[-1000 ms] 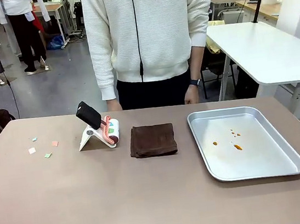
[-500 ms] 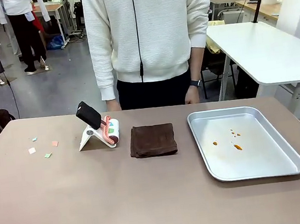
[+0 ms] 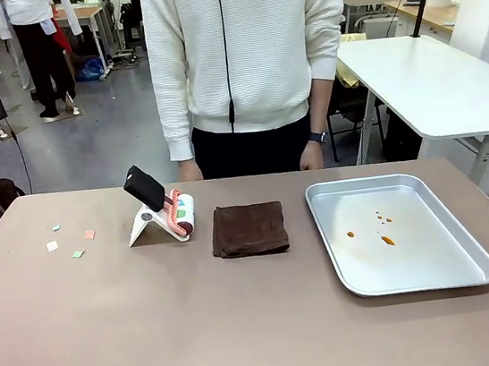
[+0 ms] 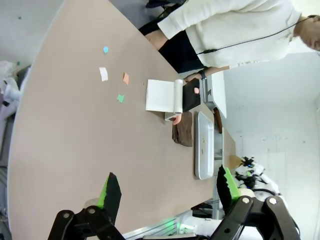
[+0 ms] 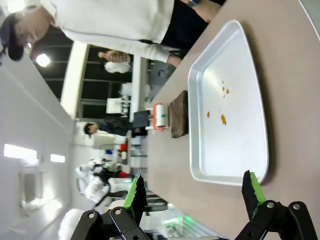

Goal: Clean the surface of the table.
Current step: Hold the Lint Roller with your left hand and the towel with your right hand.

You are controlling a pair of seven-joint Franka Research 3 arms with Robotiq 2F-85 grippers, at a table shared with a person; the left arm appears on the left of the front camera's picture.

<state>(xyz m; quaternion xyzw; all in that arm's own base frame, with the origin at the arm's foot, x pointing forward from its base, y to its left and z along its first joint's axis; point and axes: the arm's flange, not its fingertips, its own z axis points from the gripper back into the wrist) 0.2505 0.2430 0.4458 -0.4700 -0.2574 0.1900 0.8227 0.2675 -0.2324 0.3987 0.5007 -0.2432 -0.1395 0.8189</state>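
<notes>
On the bench, the folded cloth lies mid-way along the far half. Just left of the cloth, the roller rests on its stand (the two touching). Farther left of the cloth, well apart, paper scraps lie scattered. Right of the cloth sits the tray, crumbs in it. Behind the cloth, past the far edge, stands a person.

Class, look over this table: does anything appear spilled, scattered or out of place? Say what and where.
Small coloured paper scraps lie scattered on the left part of the table, left of the lint roller. Orange-brown spots stain the metal tray on the right. The brown cloth lies neatly folded.
</notes>
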